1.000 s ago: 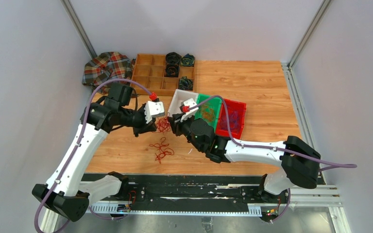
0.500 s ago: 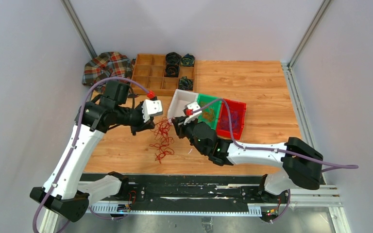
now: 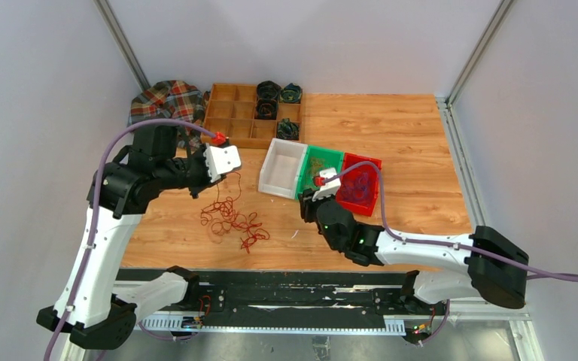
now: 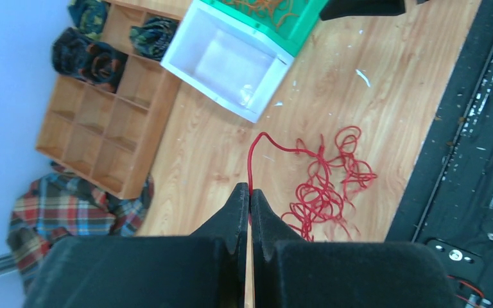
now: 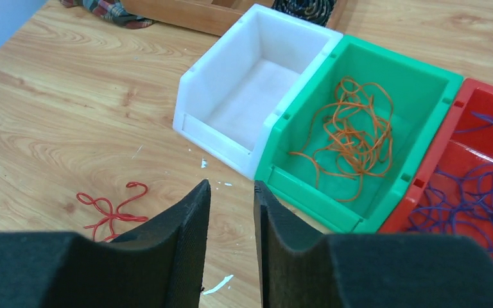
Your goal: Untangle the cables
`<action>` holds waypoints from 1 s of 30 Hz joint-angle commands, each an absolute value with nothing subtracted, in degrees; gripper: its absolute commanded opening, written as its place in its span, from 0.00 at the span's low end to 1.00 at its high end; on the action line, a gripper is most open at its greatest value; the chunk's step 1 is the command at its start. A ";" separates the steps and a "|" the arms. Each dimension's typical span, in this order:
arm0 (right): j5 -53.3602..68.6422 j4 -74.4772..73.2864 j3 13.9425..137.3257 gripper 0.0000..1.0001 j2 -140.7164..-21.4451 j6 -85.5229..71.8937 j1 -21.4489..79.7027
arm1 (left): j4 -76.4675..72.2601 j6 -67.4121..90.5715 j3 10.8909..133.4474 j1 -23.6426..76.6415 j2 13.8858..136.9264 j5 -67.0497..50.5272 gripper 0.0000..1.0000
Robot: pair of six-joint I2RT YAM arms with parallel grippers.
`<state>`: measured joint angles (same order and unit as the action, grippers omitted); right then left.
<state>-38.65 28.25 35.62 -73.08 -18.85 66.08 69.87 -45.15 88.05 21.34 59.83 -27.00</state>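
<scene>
Red cables (image 4: 318, 196) are pinched by one strand in the closed left gripper (image 4: 249, 192), tangle stretched below it; the right gripper (image 5: 231, 192), slightly parted, is empty.

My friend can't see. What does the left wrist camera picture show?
The left end effector is pinched shut on one end of a red wire, which trails to a loopy tangle on the wooden table. Beyond it sit an empty white bin, a green bin and a wooden tray.

Overhead view looks down; 2 nearer wrist views share its white bin (image 5: 251, 96).
</scene>
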 commanded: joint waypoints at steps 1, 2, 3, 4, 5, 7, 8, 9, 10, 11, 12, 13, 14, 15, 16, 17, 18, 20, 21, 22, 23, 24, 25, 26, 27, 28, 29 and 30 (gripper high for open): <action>-37.02 28.38 35.70 0.36 -68.74 -17.86 65.72 | 70.14 -45.85 91.26 21.22 59.95 -24.88 0.00; -34.04 29.32 36.37 0.39 -67.92 -16.98 65.78 | 70.18 -45.57 91.39 21.26 59.93 -25.50 0.00; -31.52 29.92 37.32 0.42 -67.18 -16.47 65.93 | 70.18 -45.28 91.48 21.20 59.94 -26.05 0.00; -29.32 30.42 38.55 0.45 -66.73 -16.12 66.30 | 70.20 -45.10 91.56 21.26 59.92 -26.43 0.00; -27.68 31.07 39.84 0.48 -66.69 -15.41 66.80 | 70.20 -44.79 91.72 21.19 59.95 -26.53 0.00; -23.21 32.47 42.67 0.55 -67.13 -14.01 68.13 | 70.17 -44.33 92.14 21.18 60.11 -26.47 0.00; -21.83 33.19 44.13 0.56 -67.60 -13.39 68.79 | 70.15 -44.31 92.18 21.23 60.02 -26.40 0.00; -20.50 33.88 45.71 0.56 -68.43 -13.08 69.36 | 70.15 -44.25 92.29 21.26 59.89 -26.37 0.00; -19.33 34.18 47.21 0.56 -69.18 -12.93 69.88 | 70.18 -44.12 92.41 21.19 59.86 -26.41 0.00; -18.43 34.55 48.58 0.56 -69.79 -12.87 70.28 | 70.16 -43.86 92.52 21.20 59.79 -26.52 0.00; -17.76 35.19 49.88 0.58 -70.55 -12.37 70.71 | 70.18 -43.63 92.61 21.24 59.77 -26.73 0.00; -17.60 35.64 51.00 0.60 -71.39 -11.86 71.23 | 70.19 -43.28 92.71 21.22 59.77 -26.98 0.00; -17.54 36.13 52.16 0.61 -72.23 -11.40 71.60 | 70.14 -43.06 92.77 21.21 59.70 -27.32 0.00; -17.31 36.53 53.11 0.61 -73.20 -10.87 71.83 | 70.17 -42.75 92.87 21.23 59.67 -27.67 0.00; -17.36 37.01 54.29 0.61 -74.20 -10.29 72.03 | 70.17 -42.18 93.04 21.26 59.75 -28.04 0.00; -18.06 37.46 55.10 0.61 -75.20 -9.91 72.12 | 70.20 -41.66 93.26 21.27 59.81 -28.17 0.00; -18.77 38.19 55.78 0.61 -76.33 -9.79 72.15 | 70.19 -40.98 93.56 21.24 59.95 -28.33 0.00; -18.97 41.23 56.23 0.61 -78.08 -8.94 72.16 | 70.20 -39.30 94.37 21.21 60.27 -28.82 0.00; -18.75 42.57 56.53 0.61 -78.86 -8.56 72.16 | 70.20 -38.63 94.72 21.25 60.37 -29.13 0.00; -18.66 42.93 57.36 0.61 -79.76 -8.33 72.16 | 70.16 -38.18 94.96 21.21 60.37 -29.55 0.00; -18.60 42.74 58.32 0.61 -80.59 -8.16 72.16 | 70.16 -37.74 95.15 21.25 60.38 -29.98 0.00; -18.55 42.33 59.34 0.61 -81.50 -7.85 72.16 | 70.19 -37.41 95.32 21.21 60.29 -30.47 0.00; -18.73 41.94 60.30 0.61 -82.37 -7.83 72.16 | 70.20 -37.05 95.54 21.23 60.22 -30.84 0.00; -18.81 42.01 60.90 0.61 -83.10 -7.71 72.16 | 70.15 -36.74 95.68 21.23 60.11 -31.11 0.00; -18.85 42.28 61.31 0.61 -83.78 -7.61 72.16 | 70.20 -36.43 95.79 21.20 60.05 -31.37 0.00; -18.91 42.42 61.75 0.61 -84.41 -7.46 72.09 | 70.23 -36.22 95.80 21.18 59.91 -31.57 0.00; -19.13 42.44 62.28 0.61 -85.41 -7.10 72.07 | 70.21 -36.07 95.80 21.20 59.79 -31.74 0.00; -19.87 42.33 62.84 0.60 -86.20 -6.71 72.07 | 70.27 -35.90 95.76 21.21 59.58 -31.94 0.00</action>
